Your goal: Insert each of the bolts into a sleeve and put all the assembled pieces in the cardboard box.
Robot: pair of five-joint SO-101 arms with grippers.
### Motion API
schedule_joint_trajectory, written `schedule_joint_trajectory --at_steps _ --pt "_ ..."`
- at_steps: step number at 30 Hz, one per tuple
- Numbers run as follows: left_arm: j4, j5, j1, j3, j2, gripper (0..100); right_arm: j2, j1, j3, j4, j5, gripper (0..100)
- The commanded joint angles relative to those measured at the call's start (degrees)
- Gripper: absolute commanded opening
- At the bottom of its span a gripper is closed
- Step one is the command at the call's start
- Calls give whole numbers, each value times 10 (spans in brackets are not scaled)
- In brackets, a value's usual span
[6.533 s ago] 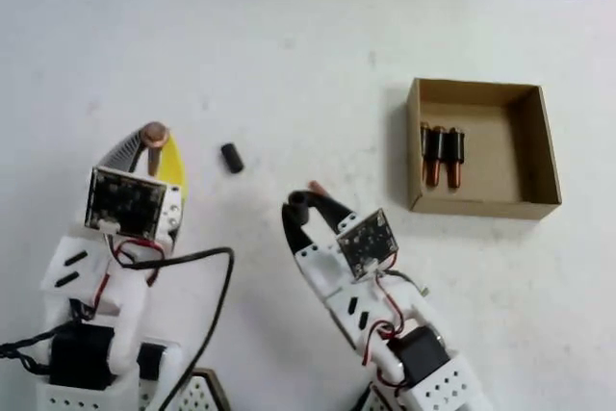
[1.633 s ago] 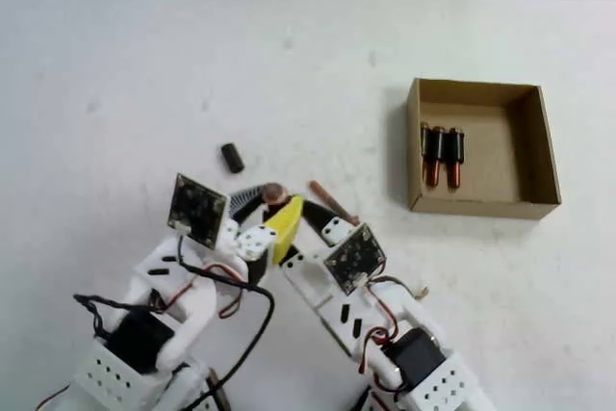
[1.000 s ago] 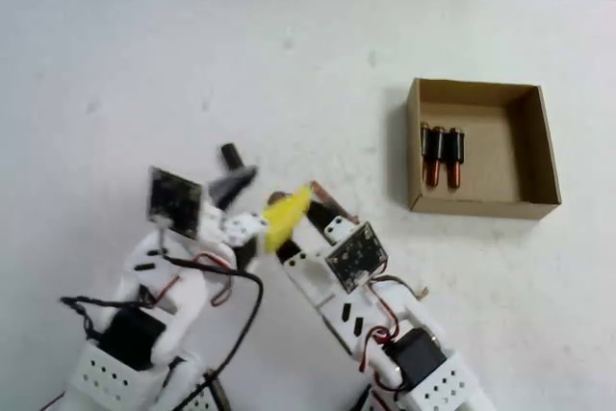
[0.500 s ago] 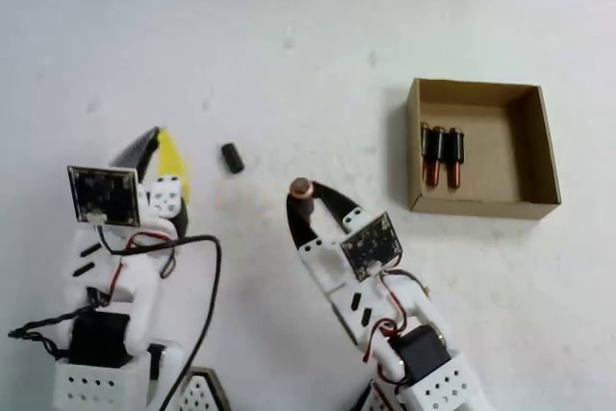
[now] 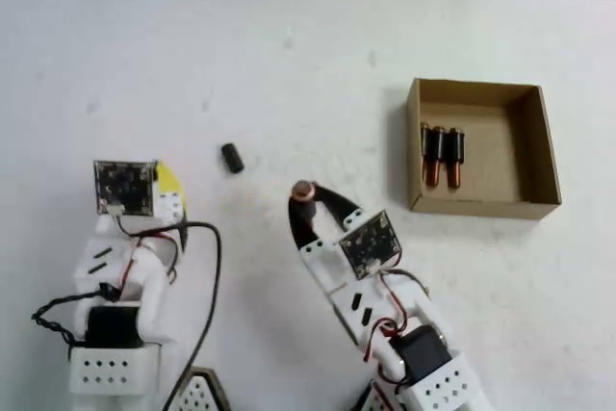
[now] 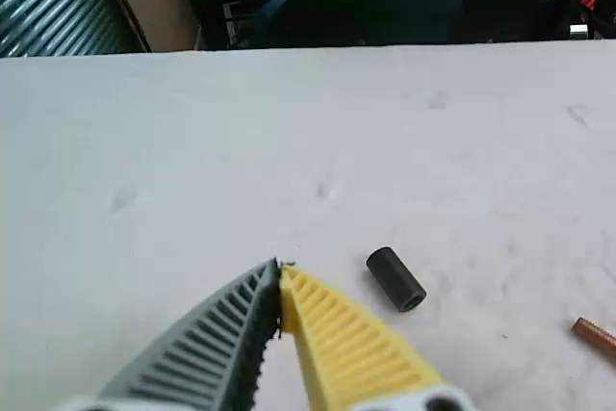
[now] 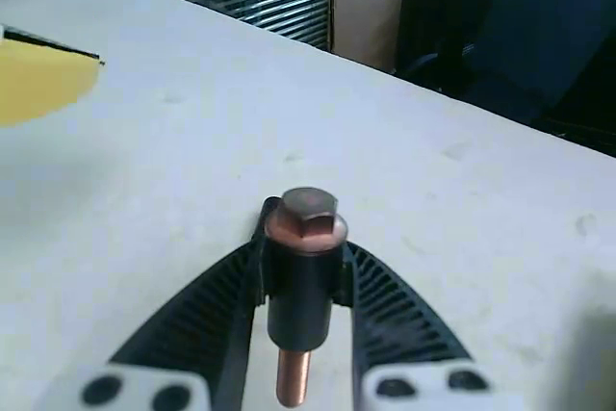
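White table (image 5: 289, 55), left end effector (image 6: 279, 276) pulled back and pinched empty, right end effector (image 7: 302, 243) now gripping sleeved bolt (image 7: 300, 291)

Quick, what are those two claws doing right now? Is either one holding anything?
Left gripper: closed, holding nothing.
Right gripper: closed on a bolt in its sleeve.

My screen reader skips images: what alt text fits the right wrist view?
The right gripper is shut on a black sleeve with a copper bolt pushed through it, hex head at the fingertips. The white table stretches behind.
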Motion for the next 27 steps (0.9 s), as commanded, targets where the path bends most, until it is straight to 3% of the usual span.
schedule_joint_trajectory --at_steps 1,12,18,22,27 --pt "-11 -4 0 2 -7 22 -7 6 4 0 8 17" --pt "-11 -8 -5 -1 -15 21 -7 6 4 0 8 17" --pt "-11 -10 -54 3 -151 21 -7 6 4 0 8 17" --pt "12 -72 -57 8 -184 21 -7 6 4 0 8 17" --pt "39 -76 -54 10 -175 21 -7 7 4 0 8 17"
